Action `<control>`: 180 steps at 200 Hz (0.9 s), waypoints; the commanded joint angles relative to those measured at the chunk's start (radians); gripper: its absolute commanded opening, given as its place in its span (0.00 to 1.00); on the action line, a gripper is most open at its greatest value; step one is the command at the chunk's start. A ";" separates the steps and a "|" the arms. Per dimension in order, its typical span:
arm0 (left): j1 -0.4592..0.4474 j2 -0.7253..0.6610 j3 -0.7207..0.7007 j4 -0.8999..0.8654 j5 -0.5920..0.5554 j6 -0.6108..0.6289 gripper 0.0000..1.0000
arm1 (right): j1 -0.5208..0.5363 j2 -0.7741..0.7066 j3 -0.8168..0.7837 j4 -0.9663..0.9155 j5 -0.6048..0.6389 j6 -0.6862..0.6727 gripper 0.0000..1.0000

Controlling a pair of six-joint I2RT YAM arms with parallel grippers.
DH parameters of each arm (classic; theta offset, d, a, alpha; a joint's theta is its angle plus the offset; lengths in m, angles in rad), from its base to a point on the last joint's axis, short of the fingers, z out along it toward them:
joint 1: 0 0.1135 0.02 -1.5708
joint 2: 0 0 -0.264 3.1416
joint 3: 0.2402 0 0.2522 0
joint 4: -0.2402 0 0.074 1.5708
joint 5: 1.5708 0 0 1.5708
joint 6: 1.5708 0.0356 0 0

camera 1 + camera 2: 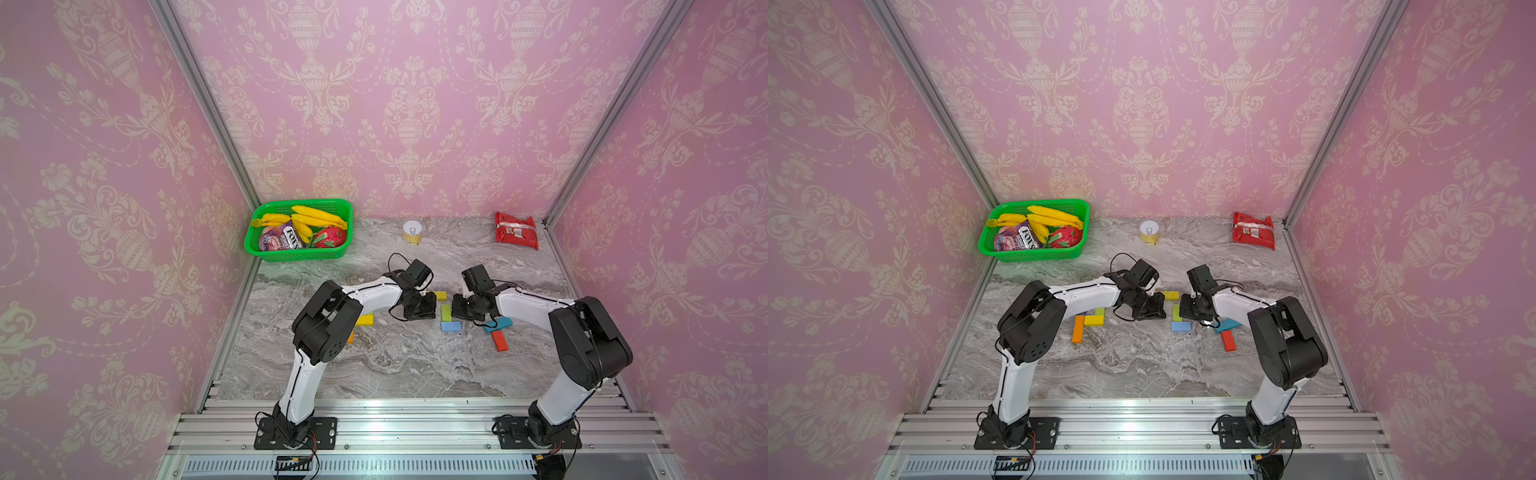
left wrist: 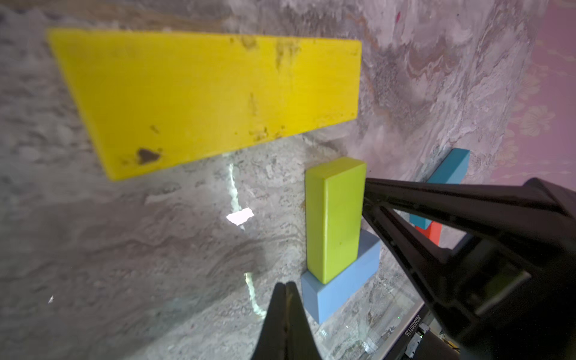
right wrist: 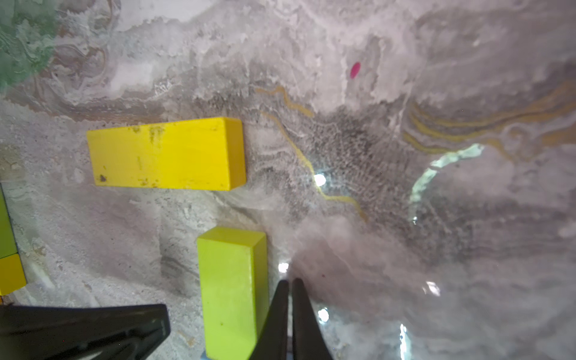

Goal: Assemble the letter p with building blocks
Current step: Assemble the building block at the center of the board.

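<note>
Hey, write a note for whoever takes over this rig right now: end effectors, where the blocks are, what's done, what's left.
Both shut, empty: left end effector, right end effector, either side of the lime green block.
Centre: yellow block, then lime green block, its near end at the light blue block. Near right arm: teal block, red block. Near left arm: orange block, second yellow block.
Done: no letter P formed yet.
Left: build stem and loop from these blocks.
</note>
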 commanded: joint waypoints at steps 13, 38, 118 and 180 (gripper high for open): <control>-0.001 0.066 0.069 -0.076 -0.033 -0.031 0.00 | -0.012 0.056 -0.010 -0.006 -0.036 -0.027 0.09; -0.001 0.094 0.111 -0.101 -0.020 -0.023 0.00 | -0.015 0.072 0.000 -0.008 -0.039 -0.030 0.09; -0.001 0.119 0.157 -0.121 -0.031 -0.030 0.00 | -0.016 0.089 0.003 0.001 -0.042 -0.014 0.10; 0.003 0.138 0.193 -0.143 -0.043 -0.030 0.00 | -0.024 0.121 0.033 -0.012 -0.046 -0.010 0.10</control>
